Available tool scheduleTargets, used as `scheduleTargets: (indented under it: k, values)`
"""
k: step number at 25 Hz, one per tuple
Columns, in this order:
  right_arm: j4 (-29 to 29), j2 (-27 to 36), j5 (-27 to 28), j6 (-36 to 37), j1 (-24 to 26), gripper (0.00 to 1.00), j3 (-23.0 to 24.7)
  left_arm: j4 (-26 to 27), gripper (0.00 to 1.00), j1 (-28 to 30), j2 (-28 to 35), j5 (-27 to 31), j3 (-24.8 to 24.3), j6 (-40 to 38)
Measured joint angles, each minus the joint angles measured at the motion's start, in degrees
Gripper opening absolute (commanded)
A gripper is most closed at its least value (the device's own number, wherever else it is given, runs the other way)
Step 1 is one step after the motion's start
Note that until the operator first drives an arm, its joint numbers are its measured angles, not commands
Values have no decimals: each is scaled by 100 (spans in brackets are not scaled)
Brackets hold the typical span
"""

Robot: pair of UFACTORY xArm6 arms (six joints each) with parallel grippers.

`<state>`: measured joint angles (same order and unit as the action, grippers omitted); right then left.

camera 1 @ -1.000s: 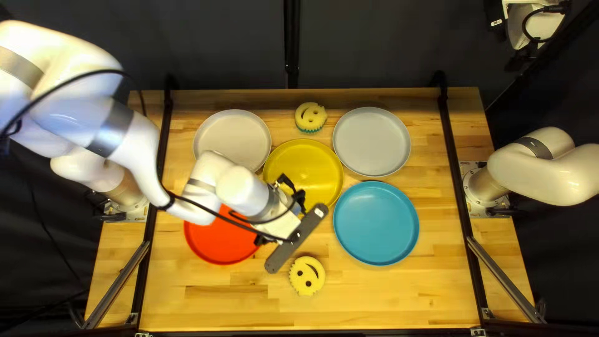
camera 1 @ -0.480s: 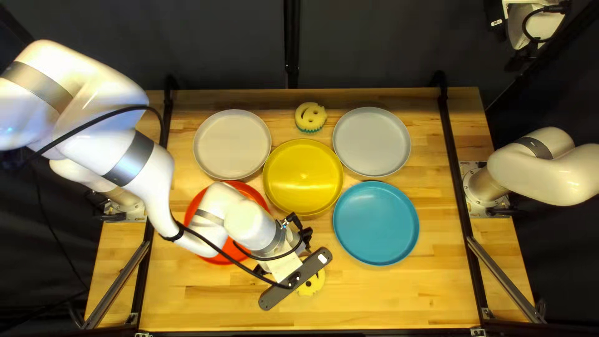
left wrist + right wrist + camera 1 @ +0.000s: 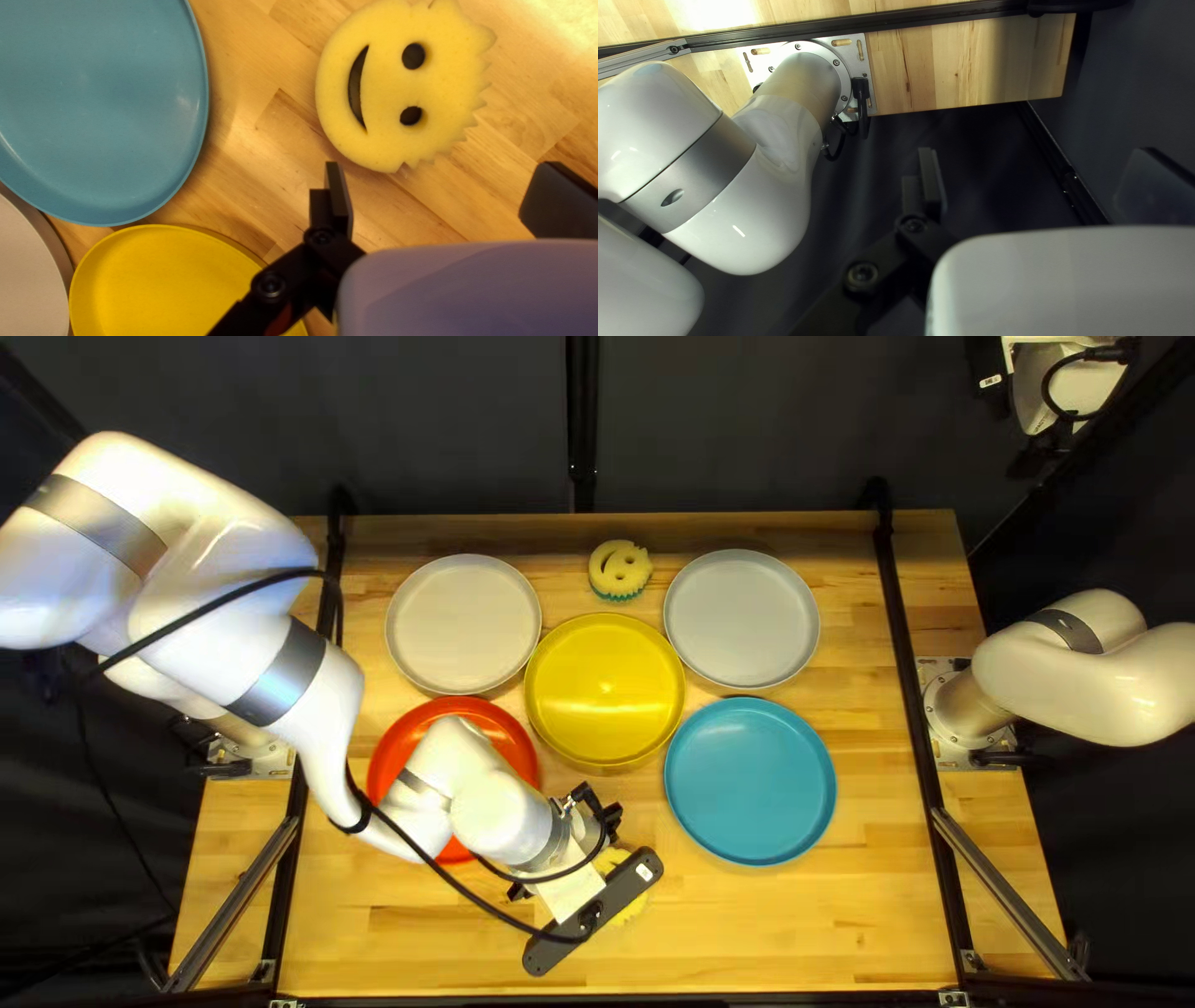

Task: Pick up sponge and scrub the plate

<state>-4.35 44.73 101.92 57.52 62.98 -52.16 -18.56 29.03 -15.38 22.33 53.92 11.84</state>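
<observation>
My left gripper (image 3: 604,815) hangs over the near part of the table, partly covering a round yellow sponge (image 3: 632,906) in the top left view. In the left wrist view this smiling sponge (image 3: 386,87) lies flat on the wood just beyond the spread fingertips of my left gripper (image 3: 443,180), with nothing between them. Another face sponge (image 3: 619,570) lies near the far edge, between two pale plates. The yellow plate (image 3: 605,690), blue plate (image 3: 749,780) and partly covered red plate (image 3: 405,741) are all bare where visible. High at the far right is my right gripper (image 3: 1031,458); its own view shows it spread and empty (image 3: 1039,168).
Two pale plates, one left (image 3: 463,624) and one right (image 3: 742,619), lie toward the far side. Black rails (image 3: 915,697) run along both table sides. My right arm's base (image 3: 974,709) stands at the right edge, and my left arm reaches across the red plate.
My left arm has moved toward the table's near edge, off the yellow plate and over the near sponge. More of the red plate shows. The right arm and the plates have stayed put.
</observation>
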Motion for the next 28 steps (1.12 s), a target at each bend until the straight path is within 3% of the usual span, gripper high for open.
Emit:
scheduleTargets:
  k: [5, 11, 18, 28]
  values:
    - [0, 0, 0, 0, 0, 100, 0, -499, 100, 35, -563, -323, 292, -366]
    - [0, 0, 0, 0, 0, 100, 0, -642, 100, -36, -796, -581, 350, -352]
    - [0, 0, 0, 0, 0, 100, 0, -635, 100, 84, -315, -244, 90, -463]
    - [0, 0, 0, 0, 0, 100, 0, -1112, 100, 160, 50, -149, -340, -1015]
